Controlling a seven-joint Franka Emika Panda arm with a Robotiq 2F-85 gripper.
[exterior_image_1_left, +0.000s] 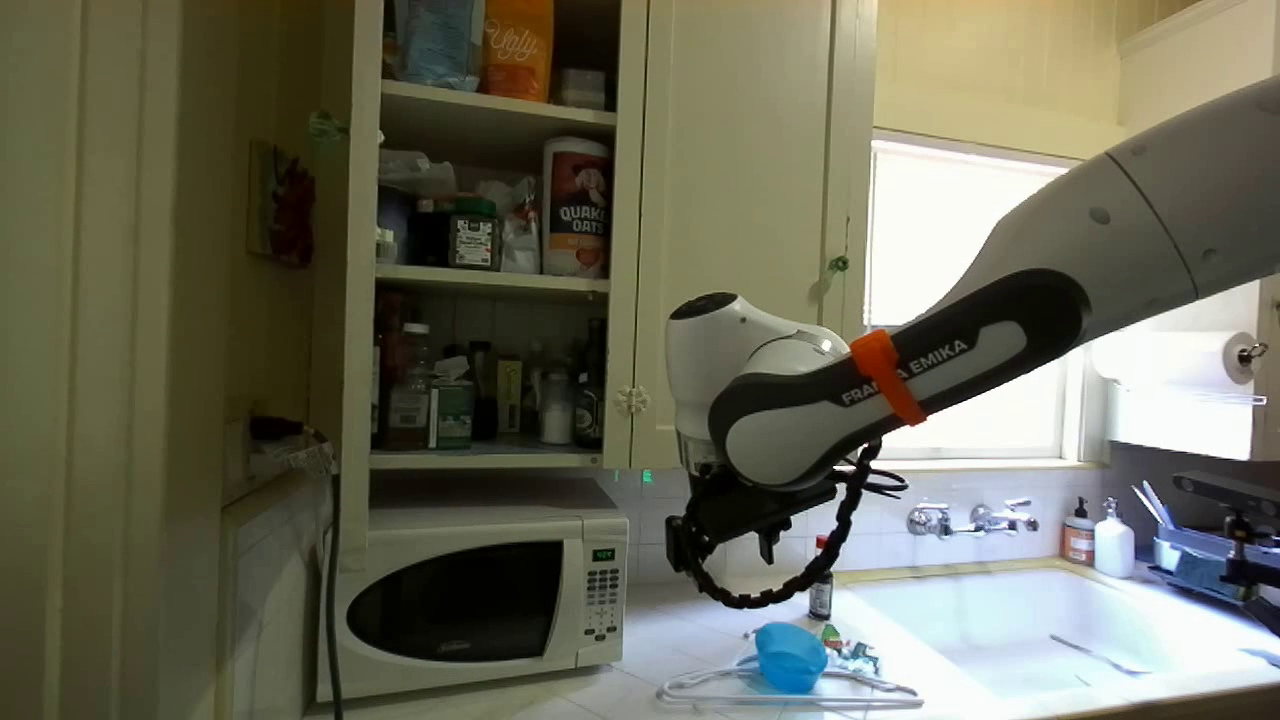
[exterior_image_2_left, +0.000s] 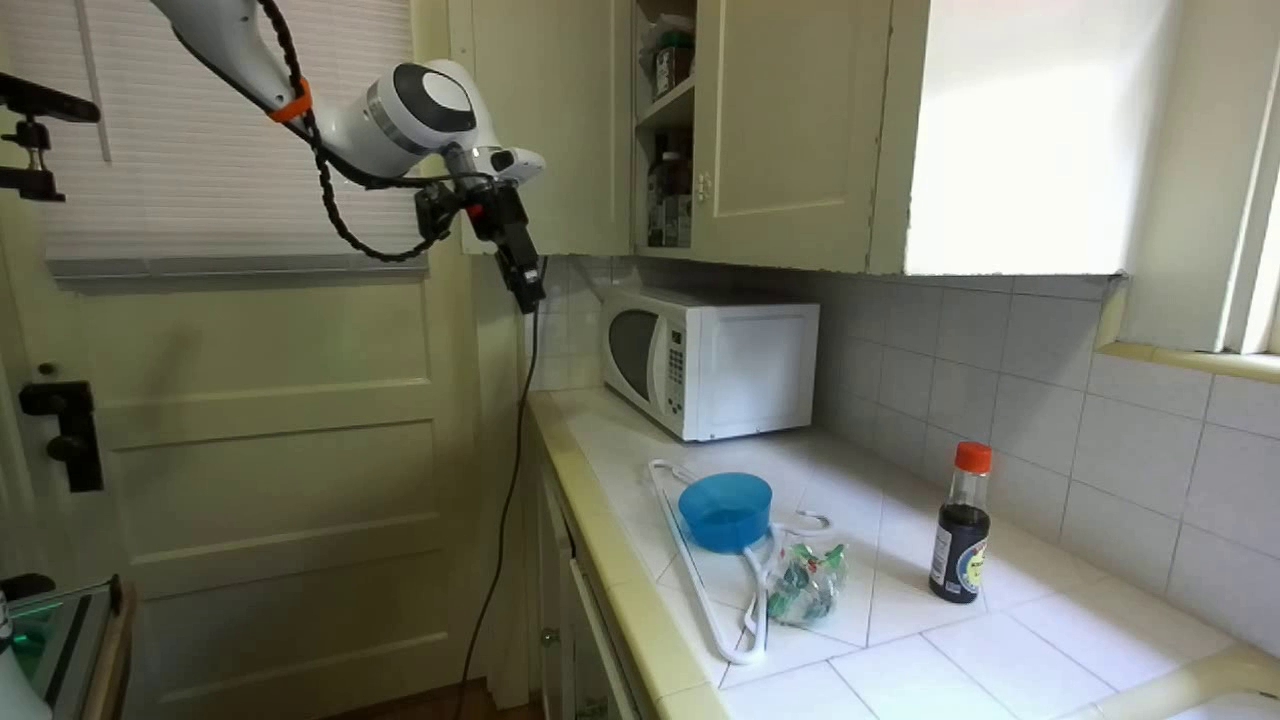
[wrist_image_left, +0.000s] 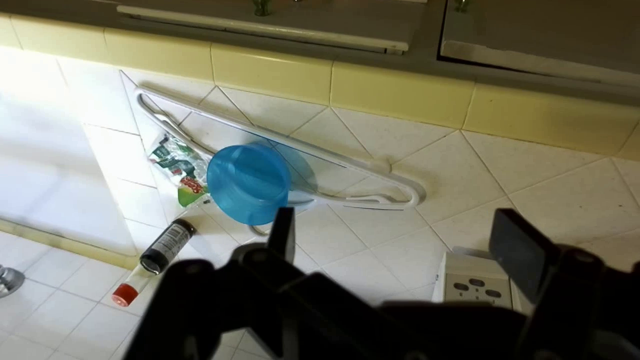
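Note:
My gripper (wrist_image_left: 395, 225) is open, with nothing between its fingers. It hangs in the air above the counter, near the microwave, and shows in both exterior views (exterior_image_1_left: 724, 552) (exterior_image_2_left: 530, 295). A translucent blue bowl (wrist_image_left: 248, 184) sits on a white plastic hanger (wrist_image_left: 315, 146) on the tiles. The bowl (exterior_image_1_left: 790, 657) (exterior_image_2_left: 726, 512) and hanger (exterior_image_1_left: 720, 698) (exterior_image_2_left: 745, 655) show in both exterior views. A crumpled clear and green plastic bag (wrist_image_left: 179, 165) lies beside the bowl. A dark sauce bottle with a red cap (exterior_image_2_left: 962, 550) stands upright near the tiled wall.
A white microwave (exterior_image_1_left: 470, 600) stands on the counter under an open cupboard (exterior_image_1_left: 495, 280) with food on its shelves. A sink (exterior_image_1_left: 1010, 620) lies beside the bottle. A black cord (exterior_image_2_left: 515, 470) hangs by the counter's end. Soap bottles (exterior_image_1_left: 1113, 545) stand behind the sink.

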